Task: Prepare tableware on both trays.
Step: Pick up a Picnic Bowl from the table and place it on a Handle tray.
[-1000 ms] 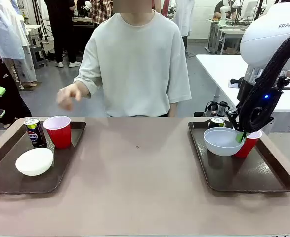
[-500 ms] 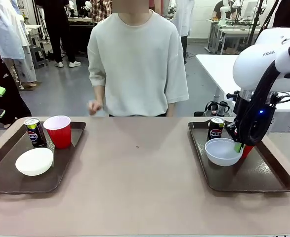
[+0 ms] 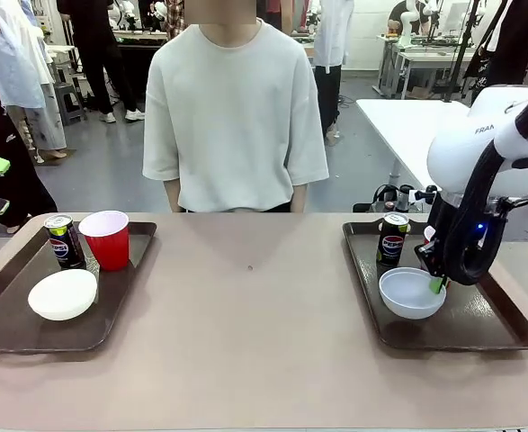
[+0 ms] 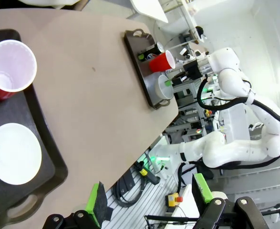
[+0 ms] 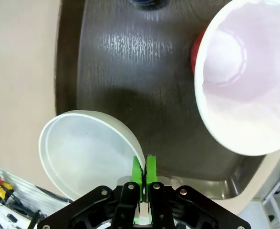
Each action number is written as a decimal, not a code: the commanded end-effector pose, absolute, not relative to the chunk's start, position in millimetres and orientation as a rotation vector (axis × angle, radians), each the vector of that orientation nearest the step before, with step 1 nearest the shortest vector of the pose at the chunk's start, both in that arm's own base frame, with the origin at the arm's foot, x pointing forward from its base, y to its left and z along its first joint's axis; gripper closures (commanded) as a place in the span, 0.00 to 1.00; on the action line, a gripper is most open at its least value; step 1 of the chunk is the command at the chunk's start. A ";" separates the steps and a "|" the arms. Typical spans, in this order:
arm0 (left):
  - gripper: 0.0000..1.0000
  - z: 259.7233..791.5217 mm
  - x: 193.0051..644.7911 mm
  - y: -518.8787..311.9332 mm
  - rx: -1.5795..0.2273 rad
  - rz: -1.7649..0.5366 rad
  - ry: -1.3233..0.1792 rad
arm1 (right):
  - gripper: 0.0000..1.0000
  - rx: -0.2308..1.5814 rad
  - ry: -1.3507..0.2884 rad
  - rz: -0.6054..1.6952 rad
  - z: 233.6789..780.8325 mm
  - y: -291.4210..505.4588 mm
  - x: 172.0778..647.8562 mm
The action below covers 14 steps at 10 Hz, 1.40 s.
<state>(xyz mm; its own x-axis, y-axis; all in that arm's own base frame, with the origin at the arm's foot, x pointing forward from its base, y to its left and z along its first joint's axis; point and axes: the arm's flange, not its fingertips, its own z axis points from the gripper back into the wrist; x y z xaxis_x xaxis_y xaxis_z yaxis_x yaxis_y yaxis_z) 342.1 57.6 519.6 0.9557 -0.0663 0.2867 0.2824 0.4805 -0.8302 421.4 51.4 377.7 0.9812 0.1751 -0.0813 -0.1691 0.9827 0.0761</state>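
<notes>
A busy workshop with other tables and people lies behind the beige table [image 3: 255,333], and a person in a pale T-shirt [image 3: 235,117] stands at its far side, arms down. From the front, the left tray [image 3: 3,333] carries a can [image 3: 64,240] and a red cup [image 3: 107,238] along its far edge and a white bowl [image 3: 62,294] nearer. On the right tray [image 3: 488,328] a second can [image 3: 391,238] stands at the far left, and the right gripper [image 3: 437,283] pinches the right rim of another bowl [image 3: 411,292], which sits low over the tray's middle; whether it touches the tray I cannot tell. The left wrist camera looks from high up: the left gripper [image 4: 149,198] is spread wide with nothing between its green pads [image 4: 96,200], the near cup [image 4: 8,69] and bowl [image 4: 13,152] lie below, and the other tray [image 4: 144,71] is well apart across the table. The right wrist camera shows the fingers [image 5: 137,171] closed tight on the thin bowl rim [image 5: 89,152], with a red cup [image 5: 244,78] standing just beside it on the dark tray [image 5: 130,67].
</notes>
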 end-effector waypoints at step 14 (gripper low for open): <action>0.05 519.2 341.9 58.3 -1.071 -0.231 -0.244 | 0.00 0.599 0.131 0.282 458.4 44.3 381.4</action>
